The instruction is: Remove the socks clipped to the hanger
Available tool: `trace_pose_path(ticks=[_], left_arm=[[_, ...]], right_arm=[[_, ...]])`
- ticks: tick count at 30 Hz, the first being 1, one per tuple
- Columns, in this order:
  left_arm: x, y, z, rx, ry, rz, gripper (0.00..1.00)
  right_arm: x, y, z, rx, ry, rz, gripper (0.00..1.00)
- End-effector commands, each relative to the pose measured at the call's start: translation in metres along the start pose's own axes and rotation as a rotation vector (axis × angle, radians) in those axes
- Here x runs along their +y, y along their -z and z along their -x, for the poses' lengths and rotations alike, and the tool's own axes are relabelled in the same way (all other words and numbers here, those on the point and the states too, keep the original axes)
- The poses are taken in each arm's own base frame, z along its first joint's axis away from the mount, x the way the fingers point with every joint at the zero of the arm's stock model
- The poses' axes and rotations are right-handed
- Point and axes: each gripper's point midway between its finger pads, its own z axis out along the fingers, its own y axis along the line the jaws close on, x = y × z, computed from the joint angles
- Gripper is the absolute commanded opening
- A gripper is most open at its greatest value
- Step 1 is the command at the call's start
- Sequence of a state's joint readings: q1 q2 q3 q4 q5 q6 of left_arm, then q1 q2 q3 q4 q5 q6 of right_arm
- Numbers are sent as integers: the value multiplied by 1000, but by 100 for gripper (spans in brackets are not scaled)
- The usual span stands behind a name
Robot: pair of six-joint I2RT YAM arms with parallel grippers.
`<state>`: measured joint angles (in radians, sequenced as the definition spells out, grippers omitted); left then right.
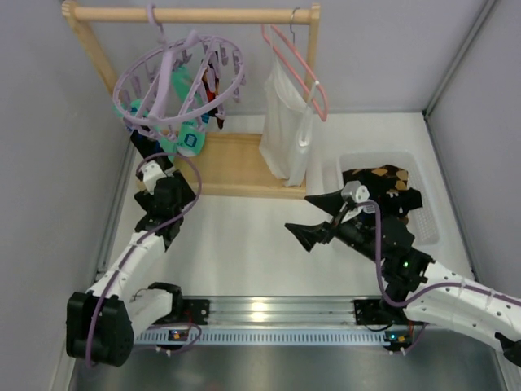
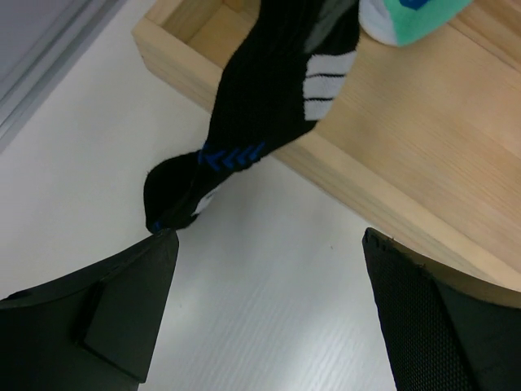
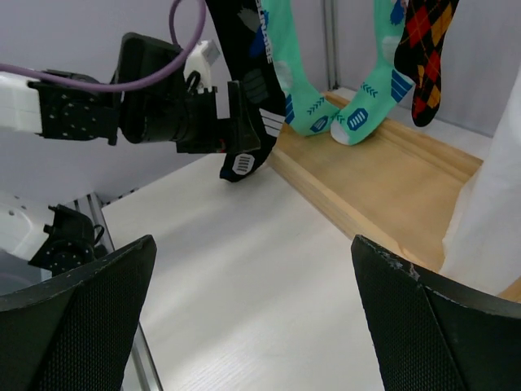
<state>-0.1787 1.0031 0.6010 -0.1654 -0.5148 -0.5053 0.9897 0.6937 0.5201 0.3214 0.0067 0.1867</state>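
We find left fingers (image 2: 122, 309) released and empty, black sock (image 2: 260, 106) dangling from lavender hanger (image 1: 179, 81), toe just beside one fingertip, right fingers (image 3: 73, 318) released, well apart over bench (image 1: 244, 252)

Bright, even light from overhead fills the white table (image 1: 244, 252), leaving only faint, soft shadows. A glare patch shines on the silver metal rail (image 1: 259, 309). The left arm's black fingers (image 2: 98, 326) and the right arm's black fingers (image 3: 73, 326) look dark and slightly soft.
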Motion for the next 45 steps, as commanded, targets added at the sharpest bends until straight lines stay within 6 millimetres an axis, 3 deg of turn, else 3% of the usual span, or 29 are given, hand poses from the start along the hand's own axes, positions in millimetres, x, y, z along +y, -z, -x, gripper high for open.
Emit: trace_pose_path(ticks=[1, 4, 10, 17, 21, 22, 25, 28, 30, 33, 35, 38, 40, 41, 44, 45], left_arm=[[-6, -15, 46, -221, 80, 7, 98], [10, -28, 39, -217, 16, 94, 98], [17, -52, 37, -203, -51, 151, 98], [0, -71, 43, -247, -91, 49, 96], [-11, -71, 49, -288, -68, -39, 75], [-10, -72, 49, -292, -64, -36, 63], [-8, -77, 45, -295, -51, -23, 61], [-12, -85, 36, -269, -44, -34, 49], [-14, -85, 32, -256, -17, -47, 34], [-14, -78, 32, -265, 32, -52, 8], [-14, -71, 38, -290, 52, -45, 0], [-28, -45, 38, -329, 63, -70, 0], [-47, -22, 35, -360, 44, -73, 0], [-67, -9, 26, -354, 24, -119, 0], [-93, 15, 18, -367, -19, -149, 0], [-96, 21, 18, -378, -31, -135, 0]], right_arm=[[-2, 12, 2, -10, 25, -1, 99], [4, 13, 2, 2, 30, 33, 100], [13, 15, 2, -8, 24, 83, 99], [21, 15, 1, -3, 10, 126, 100], [25, 15, 1, -6, 1, 145, 99], [25, 14, 1, -2, 2, 149, 99], [26, 12, -2, 8, 0, 153, 99], [26, 11, -3, 12, 0, 153, 100], [25, 9, -5, 18, 1, 148, 99], [23, 7, -6, 23, 4, 138, 100], [20, 6, -5, 15, -2, 123, 99], [14, 6, 3, -18, -29, 76, 99], [6, 8, 11, -43, -47, 24, 100], [2, 9, 15, -54, -69, -3, 99], [-12, 16, 25, -74, -114, -103, 99], [-18, 20, 40, -105, -125, -144, 100]])
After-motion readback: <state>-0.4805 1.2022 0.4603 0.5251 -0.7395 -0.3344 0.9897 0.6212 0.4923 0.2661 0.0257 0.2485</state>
